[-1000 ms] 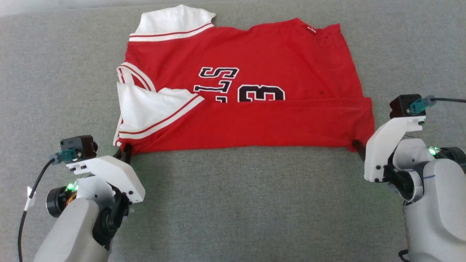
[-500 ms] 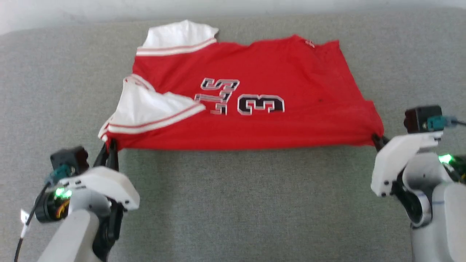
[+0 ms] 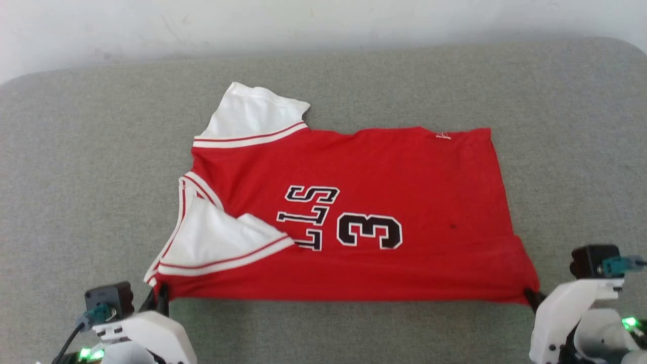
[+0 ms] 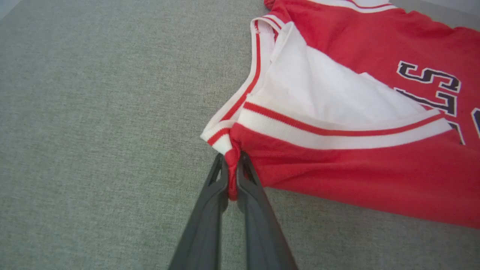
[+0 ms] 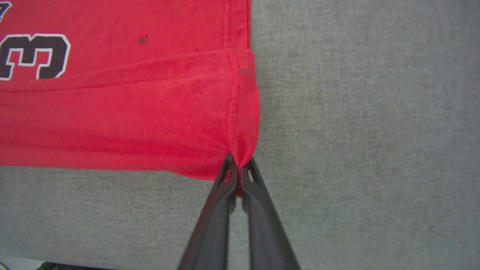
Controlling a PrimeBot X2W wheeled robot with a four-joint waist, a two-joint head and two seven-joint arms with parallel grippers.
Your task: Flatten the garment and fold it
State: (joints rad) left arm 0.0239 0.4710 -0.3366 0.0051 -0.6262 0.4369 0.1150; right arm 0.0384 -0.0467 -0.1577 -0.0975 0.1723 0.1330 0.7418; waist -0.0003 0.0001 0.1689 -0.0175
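Head view: garment (image 3: pixel 384 167) on grey surface (image 3: pixel 91 151)

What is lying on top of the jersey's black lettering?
A white sleeve of the garment is folded inward over the lettering. Only an S, two Ls and the number 3 show; any letters beneath the sleeve are covered.

Garment (image 3: pixel 354 217) on couch (image 3: pixel 76 177)

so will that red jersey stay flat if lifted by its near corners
Probably floppy: the jersey bunches into puckers where the left pincer and right pincer pinch its corners. Its middle would likely sag. The white sleeve, folded over the front, may flop loose.
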